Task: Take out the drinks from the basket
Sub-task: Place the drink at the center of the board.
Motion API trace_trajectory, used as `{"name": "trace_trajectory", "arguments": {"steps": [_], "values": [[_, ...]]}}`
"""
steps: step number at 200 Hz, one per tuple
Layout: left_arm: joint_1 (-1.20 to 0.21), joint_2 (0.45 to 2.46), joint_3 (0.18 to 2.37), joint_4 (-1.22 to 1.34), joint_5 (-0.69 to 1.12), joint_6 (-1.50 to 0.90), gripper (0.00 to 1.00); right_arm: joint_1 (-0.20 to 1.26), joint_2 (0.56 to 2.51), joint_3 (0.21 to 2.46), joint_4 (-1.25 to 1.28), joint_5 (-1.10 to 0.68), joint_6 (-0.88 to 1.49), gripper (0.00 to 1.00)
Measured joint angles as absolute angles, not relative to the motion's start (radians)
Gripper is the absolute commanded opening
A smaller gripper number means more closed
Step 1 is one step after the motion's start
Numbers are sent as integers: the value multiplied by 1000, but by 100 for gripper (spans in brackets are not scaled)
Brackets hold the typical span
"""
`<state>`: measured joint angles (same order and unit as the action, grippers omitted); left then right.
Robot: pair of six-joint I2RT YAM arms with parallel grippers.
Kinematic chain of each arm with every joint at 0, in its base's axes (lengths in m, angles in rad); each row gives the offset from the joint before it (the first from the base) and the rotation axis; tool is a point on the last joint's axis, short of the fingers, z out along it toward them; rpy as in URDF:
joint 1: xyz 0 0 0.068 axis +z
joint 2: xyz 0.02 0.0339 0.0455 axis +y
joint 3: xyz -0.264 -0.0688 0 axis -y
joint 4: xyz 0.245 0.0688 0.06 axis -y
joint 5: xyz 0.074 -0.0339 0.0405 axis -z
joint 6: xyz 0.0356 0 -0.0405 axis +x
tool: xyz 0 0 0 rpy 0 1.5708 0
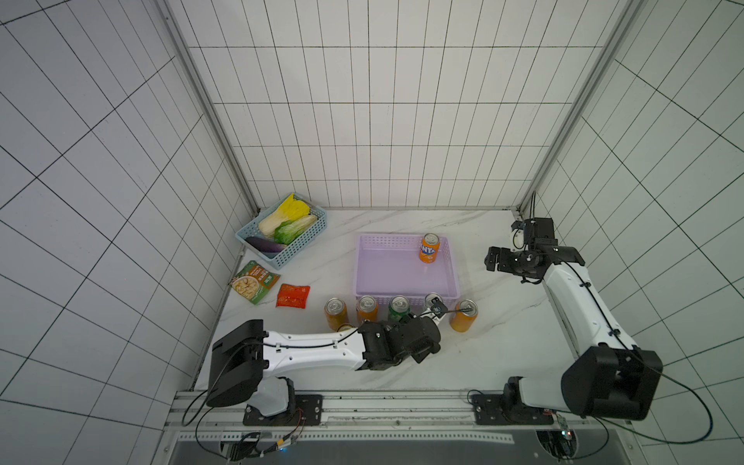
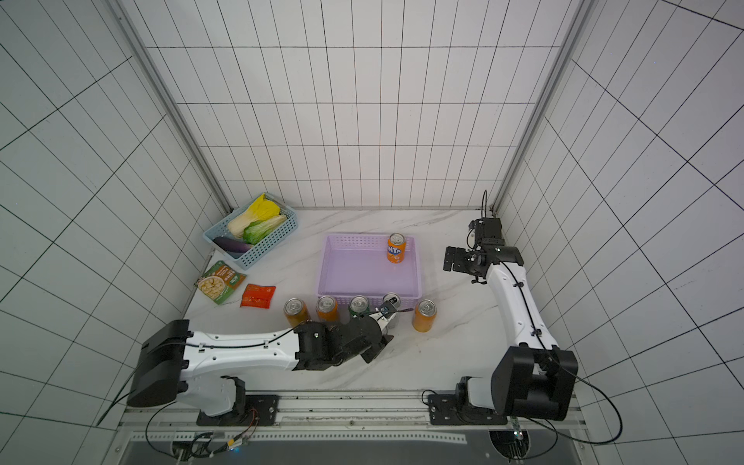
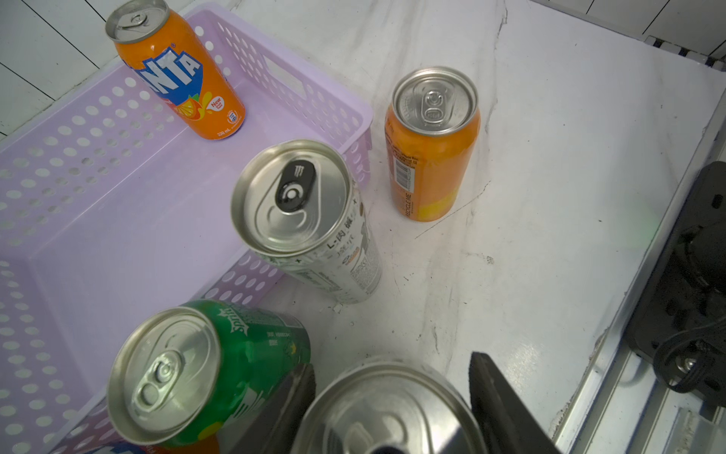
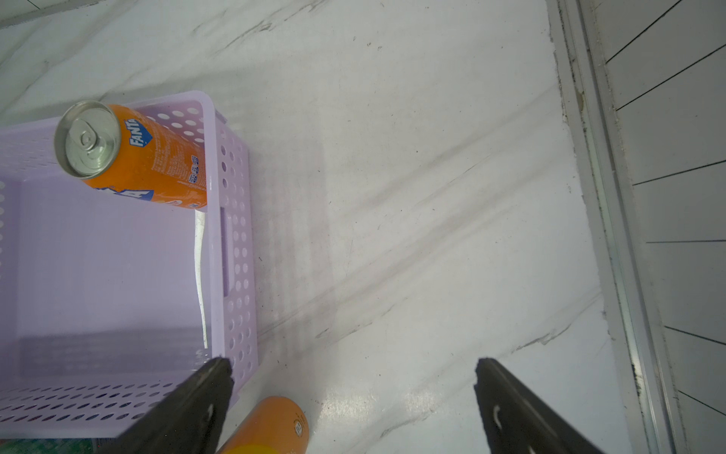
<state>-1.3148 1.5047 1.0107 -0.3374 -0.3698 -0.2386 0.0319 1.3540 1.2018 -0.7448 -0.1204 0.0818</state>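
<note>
The lilac basket (image 1: 364,265) (image 2: 354,273) holds one upright orange can (image 1: 429,248) (image 4: 129,153) in its far right corner. Outside its near wall stand two orange cans (image 1: 335,313) (image 1: 366,309), a green can (image 1: 398,308) (image 3: 204,369), a slim silver-white can (image 1: 433,300) (image 3: 298,204) and a further orange can (image 1: 463,316) (image 3: 432,141). My left gripper (image 1: 430,318) (image 3: 393,361) is shut on another can (image 3: 389,408) just in front of this row; only its silver top shows. My right gripper (image 1: 493,259) (image 4: 353,365) hangs open to the right of the basket, holding nothing.
A gold can top (image 1: 345,327) peeks out beside my left arm. A light-blue basket (image 1: 300,249) with vegetables sits at the back left. A green snack packet (image 1: 254,282) and a red one (image 1: 293,296) lie near the left wall.
</note>
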Motion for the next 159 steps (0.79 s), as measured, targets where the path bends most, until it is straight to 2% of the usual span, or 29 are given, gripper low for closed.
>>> {"name": "trace_trajectory", "arguments": {"steps": [54, 105, 159], "values": [[-1315, 1510, 977, -284, -370, -254, 41, 32, 1354, 1202, -745, -120, 82, 99], [-1315, 1521, 965, -250, -377, -262, 56, 32, 1354, 1202, -745, -121, 82, 99], [-1315, 1522, 962, -242, -384, -271, 64, 32, 1354, 1202, -745, -124, 81, 99]]}}
